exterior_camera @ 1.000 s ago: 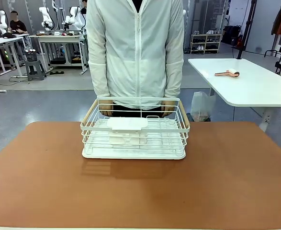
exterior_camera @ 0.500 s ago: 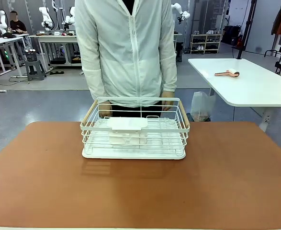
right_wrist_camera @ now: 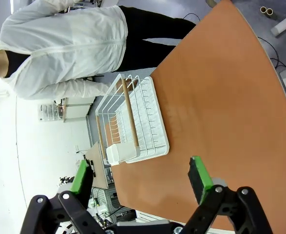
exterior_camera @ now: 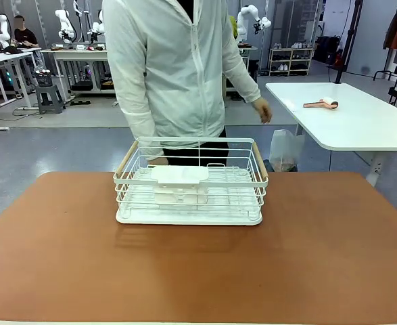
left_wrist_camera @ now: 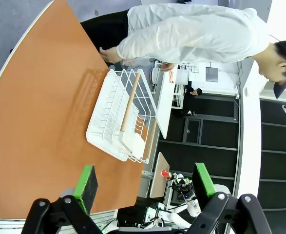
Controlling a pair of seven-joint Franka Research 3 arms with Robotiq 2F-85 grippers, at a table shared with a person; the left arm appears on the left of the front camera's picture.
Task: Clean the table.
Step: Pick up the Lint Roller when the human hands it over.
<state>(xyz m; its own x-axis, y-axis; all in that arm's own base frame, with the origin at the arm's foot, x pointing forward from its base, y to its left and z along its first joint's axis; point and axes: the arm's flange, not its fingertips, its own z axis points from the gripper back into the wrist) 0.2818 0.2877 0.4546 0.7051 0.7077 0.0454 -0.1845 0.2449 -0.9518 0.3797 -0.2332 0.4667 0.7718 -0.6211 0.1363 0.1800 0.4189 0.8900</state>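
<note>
The reddish-brown table (exterior_camera: 198,271) stretches across the front view, with a white wire dish rack (exterior_camera: 190,181) standing at its far middle. A person in a white jacket (exterior_camera: 174,68) stands behind the rack, one hand (exterior_camera: 262,110) lifted off to the right. In the left wrist view my left gripper (left_wrist_camera: 145,181) is open above the table (left_wrist_camera: 35,122), far from the rack (left_wrist_camera: 121,117). The right wrist view has my right gripper (right_wrist_camera: 140,180) open too, high over the table (right_wrist_camera: 216,97) and away from the rack (right_wrist_camera: 133,122).
A smaller white table (exterior_camera: 350,125) stands at the back right with a pink-handled lint roller (exterior_camera: 321,103) on it. A plastic bag (exterior_camera: 286,149) sits on the floor beside it.
The person has let go of the rack, turned and shifted to the left, and one hand has swung out toward the white table. The rack has not moved.
</note>
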